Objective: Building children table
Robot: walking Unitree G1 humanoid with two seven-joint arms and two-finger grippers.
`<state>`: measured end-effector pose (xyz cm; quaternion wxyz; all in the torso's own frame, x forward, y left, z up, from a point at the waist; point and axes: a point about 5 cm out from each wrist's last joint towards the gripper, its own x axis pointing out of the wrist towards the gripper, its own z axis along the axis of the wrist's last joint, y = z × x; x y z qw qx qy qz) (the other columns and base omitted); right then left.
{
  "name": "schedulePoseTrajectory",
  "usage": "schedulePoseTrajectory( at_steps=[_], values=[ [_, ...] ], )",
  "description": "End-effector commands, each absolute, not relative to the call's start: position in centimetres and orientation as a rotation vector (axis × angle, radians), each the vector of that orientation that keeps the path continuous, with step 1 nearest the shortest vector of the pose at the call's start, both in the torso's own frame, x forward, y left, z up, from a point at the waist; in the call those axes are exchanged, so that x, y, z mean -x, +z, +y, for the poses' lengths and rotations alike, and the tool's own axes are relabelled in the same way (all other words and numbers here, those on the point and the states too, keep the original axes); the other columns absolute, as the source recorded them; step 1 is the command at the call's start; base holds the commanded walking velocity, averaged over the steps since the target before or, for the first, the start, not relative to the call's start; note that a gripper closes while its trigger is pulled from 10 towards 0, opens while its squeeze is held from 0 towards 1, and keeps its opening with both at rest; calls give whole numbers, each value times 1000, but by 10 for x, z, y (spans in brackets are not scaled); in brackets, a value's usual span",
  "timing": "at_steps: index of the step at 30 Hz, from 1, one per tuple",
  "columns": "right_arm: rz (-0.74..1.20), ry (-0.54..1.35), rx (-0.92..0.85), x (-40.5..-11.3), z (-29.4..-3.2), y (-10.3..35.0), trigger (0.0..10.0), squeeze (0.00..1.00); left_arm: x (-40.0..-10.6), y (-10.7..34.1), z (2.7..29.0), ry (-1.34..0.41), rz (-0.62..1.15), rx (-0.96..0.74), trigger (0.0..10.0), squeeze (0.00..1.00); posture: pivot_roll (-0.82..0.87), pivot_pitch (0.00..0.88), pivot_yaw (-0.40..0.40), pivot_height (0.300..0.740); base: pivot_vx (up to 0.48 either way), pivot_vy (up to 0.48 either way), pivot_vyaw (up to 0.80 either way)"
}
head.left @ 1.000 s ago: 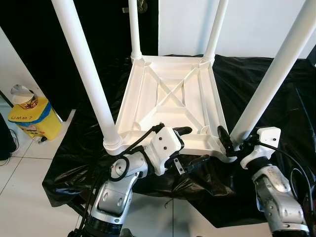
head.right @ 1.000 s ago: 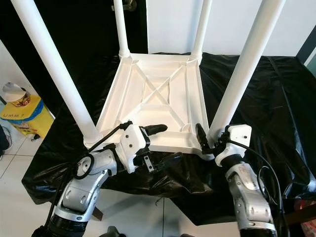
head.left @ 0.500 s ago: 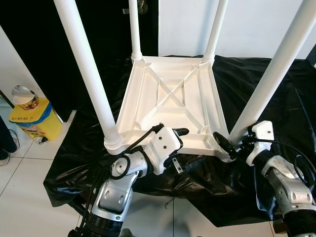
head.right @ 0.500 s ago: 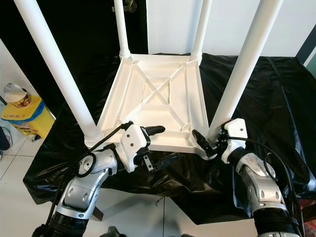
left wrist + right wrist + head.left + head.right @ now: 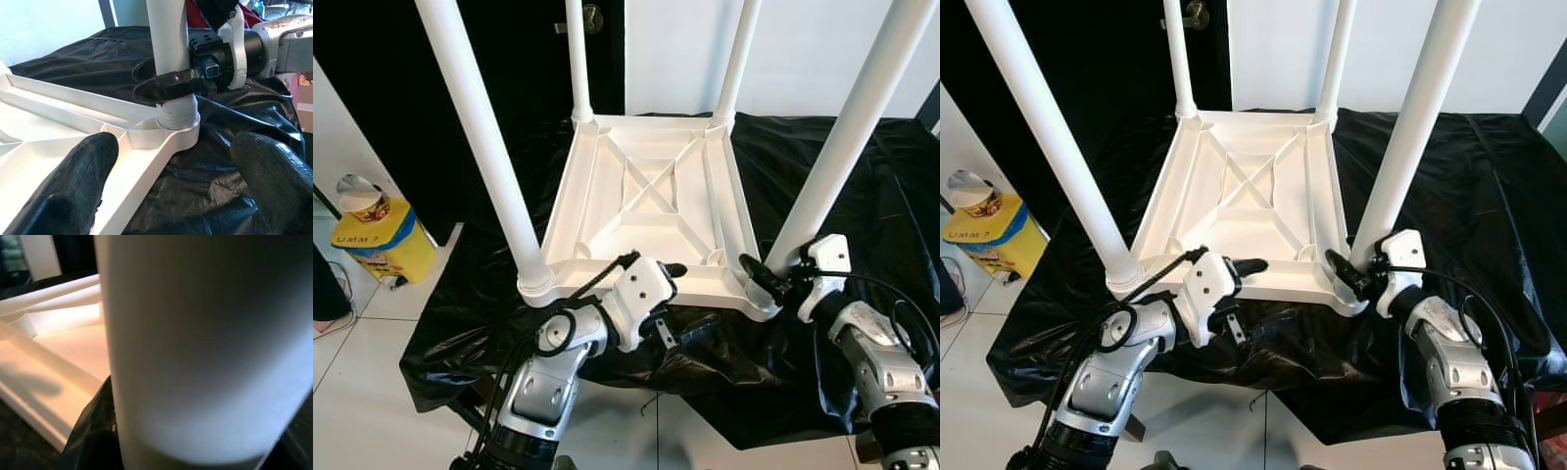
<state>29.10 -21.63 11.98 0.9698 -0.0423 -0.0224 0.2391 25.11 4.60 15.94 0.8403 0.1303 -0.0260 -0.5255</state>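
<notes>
The white plastic children table (image 5: 651, 201) lies upside down on a black sheet (image 5: 862, 176), its ribbed underside facing up and four round legs pointing up. The left gripper (image 5: 680, 299) is open astride the near edge. The right gripper (image 5: 1342, 271) grips the near right leg (image 5: 842, 137) at its base.

support: black sheet (image 5: 862, 166) (creased) — on it: upturned white table (image 5: 651, 211) — legs up

one tabletop (image 5: 651, 201), four legs (image 5: 480, 137), two grippers (image 5: 677, 299)
</notes>
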Motion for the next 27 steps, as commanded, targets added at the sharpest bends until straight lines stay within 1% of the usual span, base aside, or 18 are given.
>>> schedulePoseTrajectory(
  at_steps=[1, 3, 6, 7, 9, 15, 18, 20, 21, 22, 23, 24, 27],
  values=[
    [19, 476, 54, -287, -214, 105, 10000, 0, -258, 157, 49, -962, -56, -282, 10000, 0, -76, 0, -8, 740, 0, 0, 0],
    [6, 418, 47, -286, -212, 106, 10000, 0, -260, 158, 48, -941, -61, -277, 10000, 0, -79, 0, -9, 740, 0, 0, 0],
    [0, 397, 43, -285, -211, 106, 10000, 0, -261, 159, 47, -933, -64, -278, 10000, 0, -79, 0, -9, 740, 0, 0, 0],
    [-7, 338, 30, -283, -208, 105, 10000, 0, -262, 157, 47, -923, -61, -279, 10000, 0, -89, 0, -4, 740, 0, 0, 0],
    [-5, 279, 40, -281, -206, 103, 10000, 0, -263, 156, 47, -916, -57, -280, 10000, 0, -96, 0, 4, 740, 0, 0, 0],
    [-11, 170, 39, -277, -201, 102, 10000, 0, -265, 157, 45, -915, -52, -273, 10000, 0, -95, 0, 7, 740, 0, 0, 0],
    [-29, 63, 51, -274, -193, 102, 10000, 0, -266, 158, 44, -904, -48, -264, 10000, 0, -90, 0, 10, 740, 0, 0, 0],
    [-19, 34, 53, -273, -191, 101, 10000, 0, -267, 158, 44, -898, -41, -259, 10000, 0, -90, 0, 10, 740, 0, 0, 0],
    [-12, -19, 36, -272, -187, 102, 10000, 0, -266, 158, 45, -897, -40, -257, 10000, 0, -86, 5, 10, 740, 0, 0, 0],
    [-12, -19, 36, -272, -187, 102, 10000, 0, -266, 158, 45, -897, -40, -257, 10000, 0, -86, 5, 10, 740, 0, 0, 0],
    [-2, -124, -7, -270, -180, 103, 10000, 0, -265, 157, 47, -895, -29, -244, 10000, 0, -89, 11, 9, 740, 0, 0, 0],
    [-2, -124, -7, -270, -180, 103, 10000, 0, -265, 157, 47, -895, -29, -244, 10000, 0, -89, 11, 9, 740, 0, 0, 0],
    [-1, -231, -45, -266, -173, 103, 10000, 0, -266, 155, 47, -887, -41, -272, 10000, 0, -88, 6, 5, 740, 0, 0, 0]
  ],
)
